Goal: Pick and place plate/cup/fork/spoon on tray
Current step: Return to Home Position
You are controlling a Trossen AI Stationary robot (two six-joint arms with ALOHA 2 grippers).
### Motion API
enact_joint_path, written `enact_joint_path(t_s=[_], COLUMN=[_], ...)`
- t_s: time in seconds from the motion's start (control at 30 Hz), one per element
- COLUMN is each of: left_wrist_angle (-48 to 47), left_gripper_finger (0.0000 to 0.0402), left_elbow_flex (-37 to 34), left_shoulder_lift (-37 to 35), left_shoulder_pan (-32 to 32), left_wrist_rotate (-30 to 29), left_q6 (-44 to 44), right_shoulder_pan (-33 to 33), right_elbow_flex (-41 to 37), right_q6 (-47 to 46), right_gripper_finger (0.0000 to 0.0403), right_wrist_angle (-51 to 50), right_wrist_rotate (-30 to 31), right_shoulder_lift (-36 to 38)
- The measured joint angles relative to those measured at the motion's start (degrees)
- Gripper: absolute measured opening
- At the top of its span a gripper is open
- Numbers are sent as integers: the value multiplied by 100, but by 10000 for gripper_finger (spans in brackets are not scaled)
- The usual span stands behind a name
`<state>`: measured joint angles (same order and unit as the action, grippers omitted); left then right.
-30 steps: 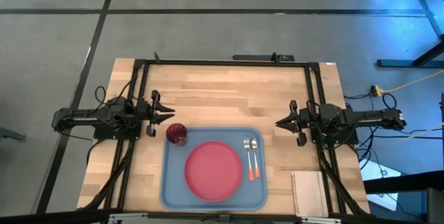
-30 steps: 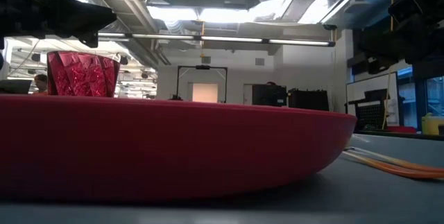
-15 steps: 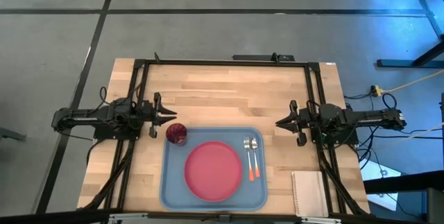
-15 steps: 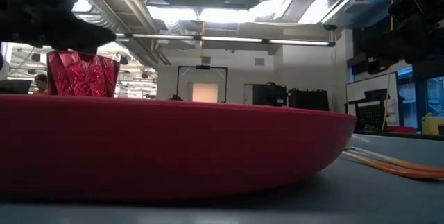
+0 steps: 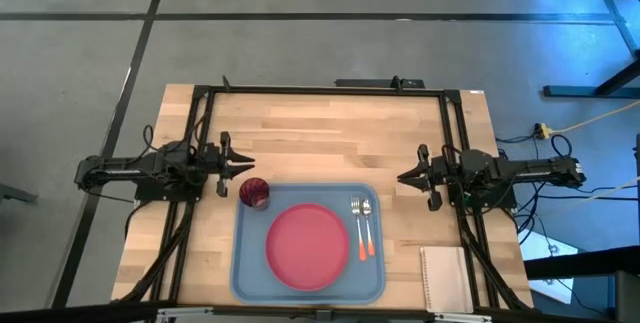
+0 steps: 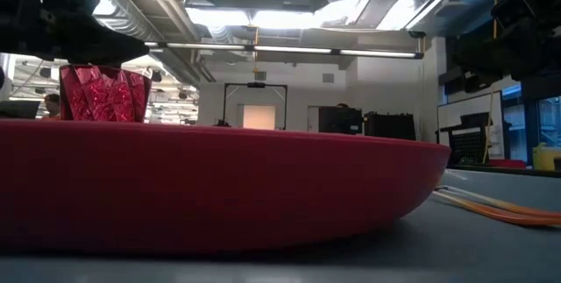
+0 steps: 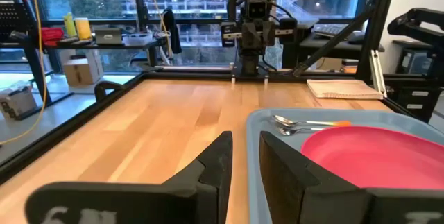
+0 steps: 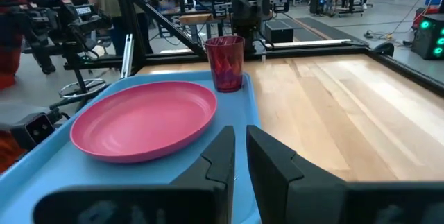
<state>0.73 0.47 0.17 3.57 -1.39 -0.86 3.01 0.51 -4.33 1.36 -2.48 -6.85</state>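
The light blue tray (image 5: 243,263) lies at the table's near middle. On it rest the pink-red plate (image 5: 307,247), the dark red cup (image 5: 254,193) upright at its far left corner, and the fork (image 5: 356,227) and spoon (image 5: 367,225) side by side at the right, orange handles toward the near edge. My left gripper (image 5: 243,166) hovers just left of and beyond the cup, slightly open and empty. My right gripper (image 5: 402,177) hovers right of the tray, slightly open and empty. The cup (image 8: 225,62) and plate (image 8: 146,116) also show in the right wrist view.
A white notepad (image 5: 443,276) lies at the table's near right corner. A black frame (image 5: 320,90) runs along the table's far and side edges. Bare wood (image 5: 320,138) lies beyond the tray, between the arms.
My left gripper has come down a little beside the cup and edged slightly toward the table's right. The cup, plate, fork and spoon have stayed in place on the tray.
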Motion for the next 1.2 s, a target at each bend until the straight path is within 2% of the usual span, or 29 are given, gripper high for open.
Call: enact_joint_path(t_s=[0.23,0.63,0.87,1.2], left_wrist_angle=[-4,-7,-8,-9], left_gripper_finger=[66,66,66,66], left_elbow_flex=[0,0,0,0], left_shoulder_lift=[30,30,30,30], left_shoulder_pan=[0,0,0,0], left_wrist_rotate=[0,0,0,0], left_q6=[0,0,0,0], right_shoulder_pan=[0,0,1,1], right_elbow_flex=[0,0,2,2], right_q6=[-442,-474,-1209,-738], right_gripper_finger=[44,44,44,44], right_wrist_angle=[0,-1,-1,-1], right_wrist_rotate=[-11,-11,-10,-11], right_shoulder_lift=[-2,-2,-2,-2])
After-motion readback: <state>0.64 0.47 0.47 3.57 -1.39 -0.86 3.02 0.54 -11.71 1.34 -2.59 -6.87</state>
